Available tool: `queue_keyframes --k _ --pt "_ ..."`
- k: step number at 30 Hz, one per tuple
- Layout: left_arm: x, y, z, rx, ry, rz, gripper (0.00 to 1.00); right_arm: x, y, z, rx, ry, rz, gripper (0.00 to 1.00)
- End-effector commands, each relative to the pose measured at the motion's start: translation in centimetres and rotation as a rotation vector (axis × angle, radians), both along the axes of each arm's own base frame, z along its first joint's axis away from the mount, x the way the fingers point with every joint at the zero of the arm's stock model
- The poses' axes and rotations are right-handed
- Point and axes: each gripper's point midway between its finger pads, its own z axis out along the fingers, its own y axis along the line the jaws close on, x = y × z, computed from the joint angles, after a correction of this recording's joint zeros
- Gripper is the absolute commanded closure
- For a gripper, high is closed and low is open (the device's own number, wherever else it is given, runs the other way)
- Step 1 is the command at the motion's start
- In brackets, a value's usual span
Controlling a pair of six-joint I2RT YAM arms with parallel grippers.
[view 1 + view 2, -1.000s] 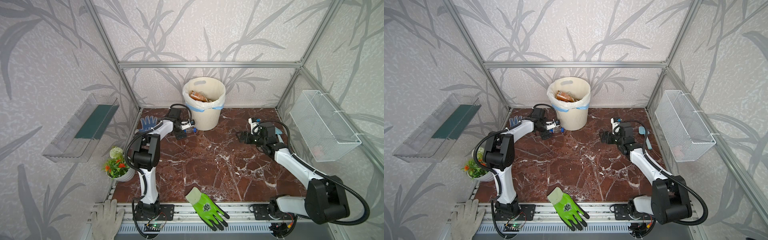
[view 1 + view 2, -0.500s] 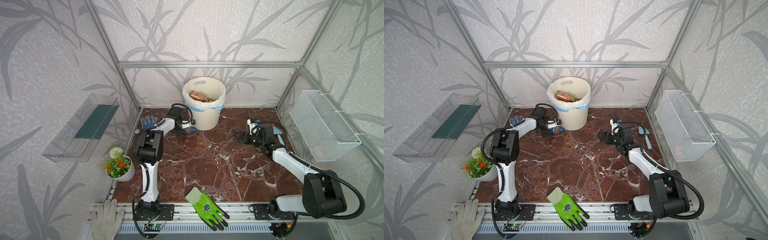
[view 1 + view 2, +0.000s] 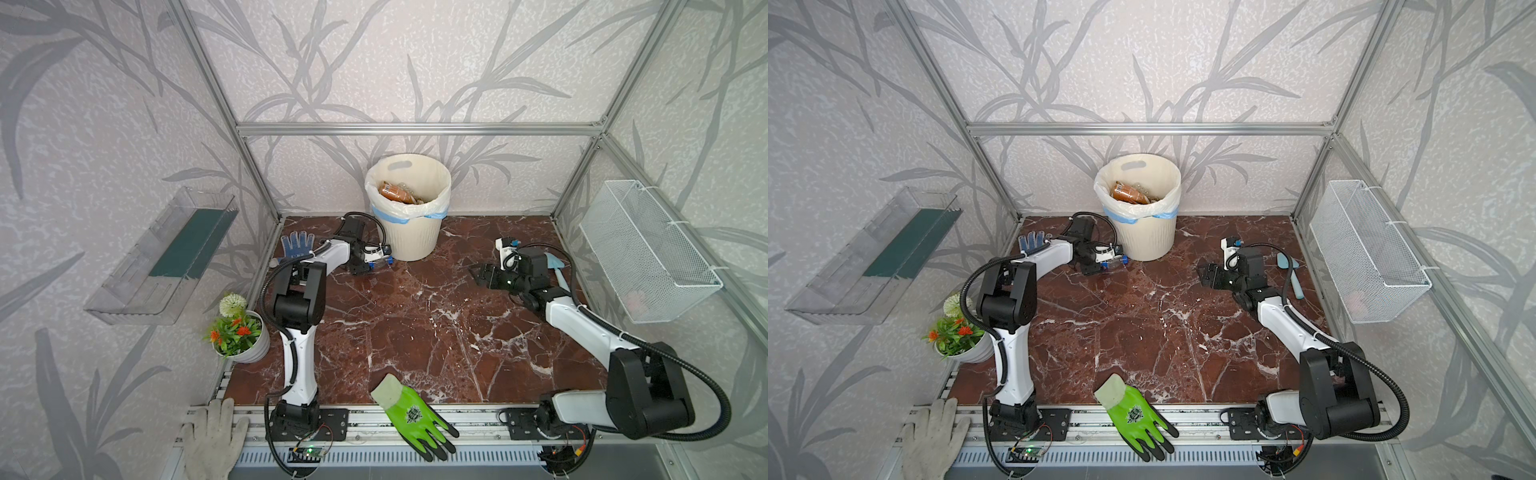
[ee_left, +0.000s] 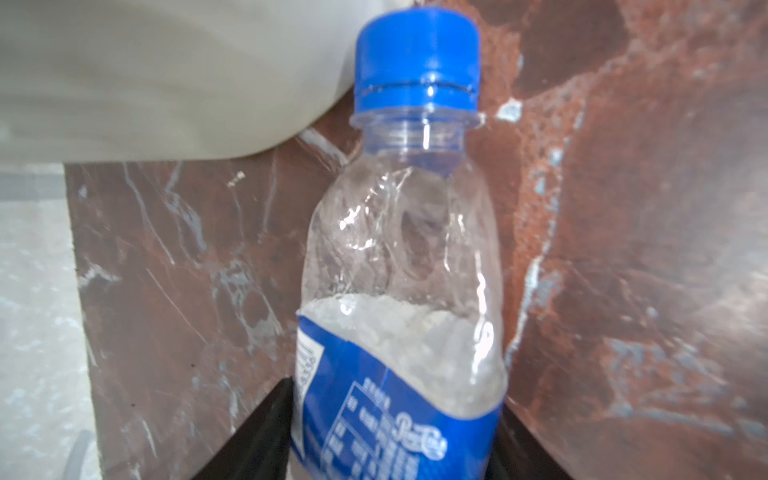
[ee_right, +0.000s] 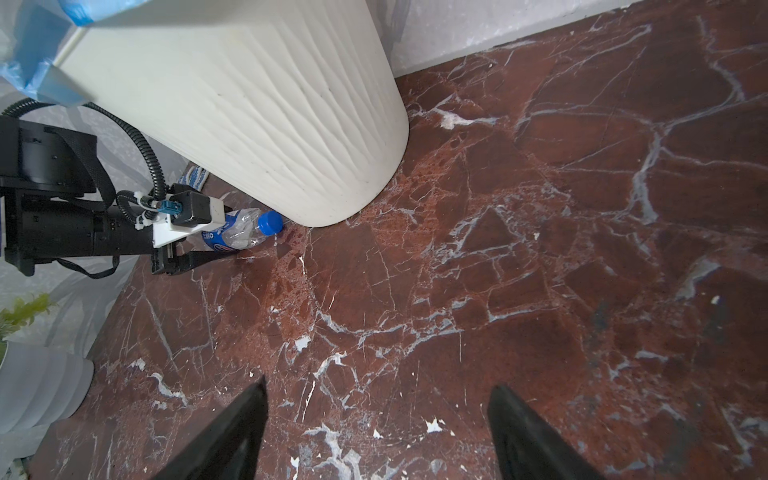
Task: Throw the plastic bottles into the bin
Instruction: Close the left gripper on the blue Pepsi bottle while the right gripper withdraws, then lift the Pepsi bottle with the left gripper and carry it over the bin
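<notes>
Left wrist view cuts the bottle (image 4: 399,257) off partway down its blue label, and the bin (image 4: 166,75) is a blur behind. Left hand (image 4: 395,395) is closing on that bottle, far left on the table (image 5: 540,249), cap just beside the bin's foot. Right hand (image 5: 377,383) sits spread apart over open marble.

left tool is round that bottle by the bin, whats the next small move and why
Probably finish closing on it. The left tool has its fingers on both sides of the bottle at the label, but the grip isn't made yet. The bottle lies on the floor beside the bin, whose rim is well above it, so it needs height next.
</notes>
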Motion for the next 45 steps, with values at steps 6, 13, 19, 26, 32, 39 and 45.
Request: queue_keyframes --k 6,13,19,26,32,39,45 --pt "-4.9 -1.1 1.4 -0.007 0.037 0.001 0.55 -0.9 -0.7 0.9 0.008 -0.022 -0.027 0.16" --pt "-8.6 -2.3 3.9 -0.092 -0.007 0.103 0.59 -1.5 -0.9 0.8 0.002 -0.021 -0.029 0.16" --pt "-11.1 -3.5 10.1 -0.309 -0.145 0.233 0.58 -1.9 -1.1 -0.5 -0.026 0.016 -0.027 0.16" --pt "-14.5 -3.7 20.7 -0.703 -0.404 0.326 0.56 -1.2 -0.5 -1.1 -0.015 0.059 -0.012 0.18" --pt "-18.3 -2.2 29.9 -0.945 -0.655 0.313 0.56 -0.8 1.3 0.1 -0.047 0.057 0.017 0.19" --pt "-23.3 -0.1 37.2 -1.108 -0.892 0.252 0.56 -1.8 3.5 0.7 -0.110 0.057 0.051 0.19" --pt "-27.2 1.3 41.6 -1.201 -1.065 0.183 0.55 -2.5 4.5 0.9 -0.146 0.061 0.059 0.19"
